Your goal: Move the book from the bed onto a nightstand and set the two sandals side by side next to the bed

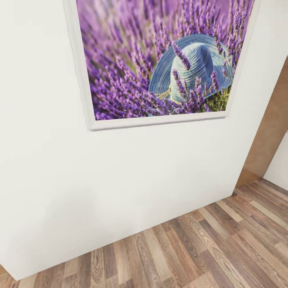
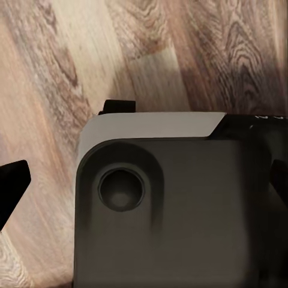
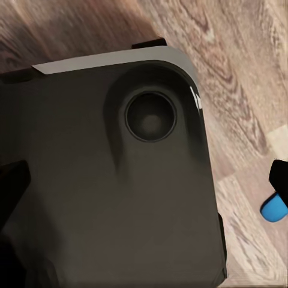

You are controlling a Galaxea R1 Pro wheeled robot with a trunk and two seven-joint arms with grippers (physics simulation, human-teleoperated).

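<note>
Neither gripper's jaw state can be told: each wrist view looks down over the robot's dark grey base [image 2: 174,210] at the floor. A smooth white wall [image 1: 120,172] meets the brown wood-plank floor [image 1: 208,248]. A white-framed lavender-and-hat picture [image 1: 160,60] hangs there. A bright blue rounded sandal tip [image 3: 275,208] lies on the planks beside the base.

White wall [image 1: 120,180]; white-framed picture [image 1: 160,60] of purple lavender and a pale blue ribbed hat. Wood-plank floor [image 1: 208,248] in brown, tan and grey streaks. Robot base [image 2: 174,210] dark grey with light grey edge. Bright blue object [image 3: 275,208], partly hidden.
</note>
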